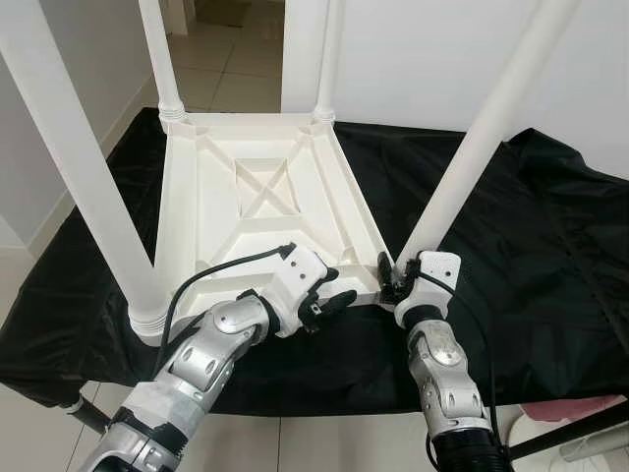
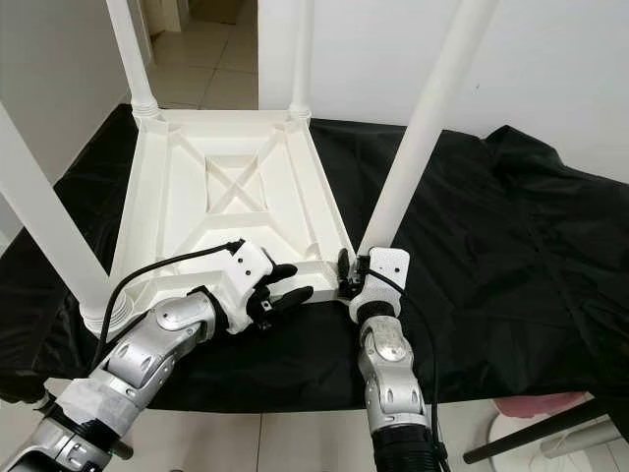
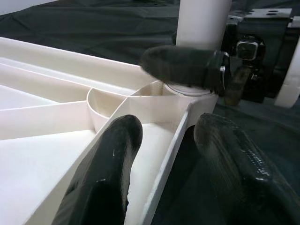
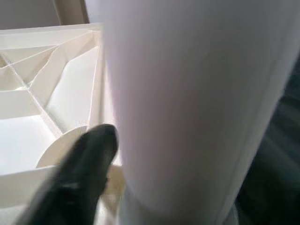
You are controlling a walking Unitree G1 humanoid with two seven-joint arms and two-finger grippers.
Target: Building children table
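With my right gripper (image 1: 391, 279) closed round the base of the near-right leg (image 1: 482, 128), just where it enters its corner socket, I have my left gripper (image 1: 329, 295) spread open astride the near rim of the upturned table top (image 1: 257, 187), steadying it beside that same corner. The top lies underside up on the black cloth (image 1: 511, 226), toward its far-left part, with all four legs (image 1: 162, 59) standing in their corners, so I judge I am seating the last one. Next I need a firm downward push or twist on that leg while the left side keeps the rim from sliding.
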